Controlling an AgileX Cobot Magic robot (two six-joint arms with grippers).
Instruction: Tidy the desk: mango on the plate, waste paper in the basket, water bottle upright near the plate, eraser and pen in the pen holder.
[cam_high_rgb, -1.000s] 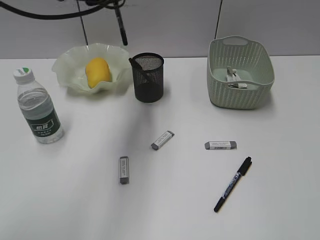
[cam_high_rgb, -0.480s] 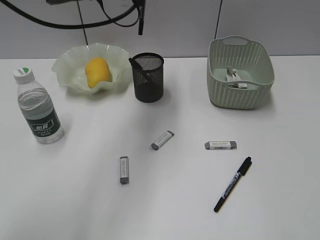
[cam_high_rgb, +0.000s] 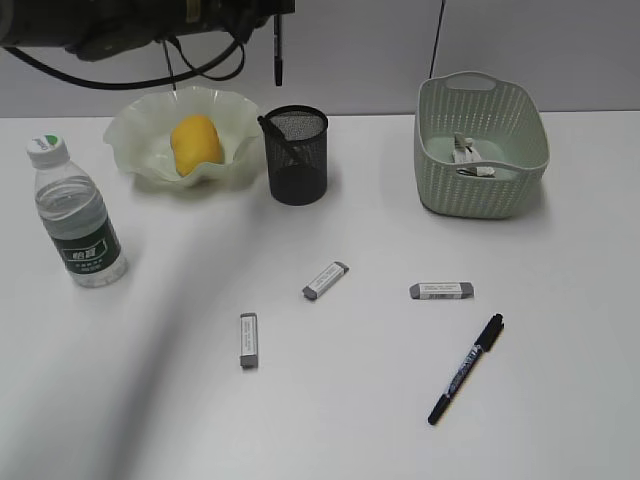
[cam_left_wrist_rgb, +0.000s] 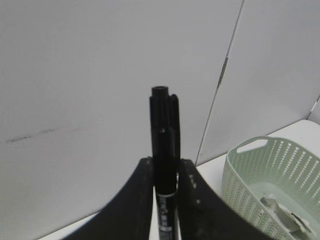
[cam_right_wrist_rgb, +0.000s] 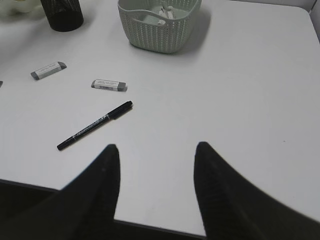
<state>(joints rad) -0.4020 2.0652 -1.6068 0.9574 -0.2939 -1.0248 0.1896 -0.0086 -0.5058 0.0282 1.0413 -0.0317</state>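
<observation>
Pen (cam_left_wrist_rgb: 164, 155) clamped upright in left gripper (cam_left_wrist_rgb: 165, 192), now slightly lower above holder (cam_high_rgb: 296, 155); right gripper (cam_right_wrist_rgb: 156, 175) spread wide, empty.

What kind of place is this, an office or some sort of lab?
Probably a lab bench staged as an office desk: a bare white desk against plain grey wall panels, stationery such as the pen holder and loose pen, and a robot's left claw holding another pen.
</observation>
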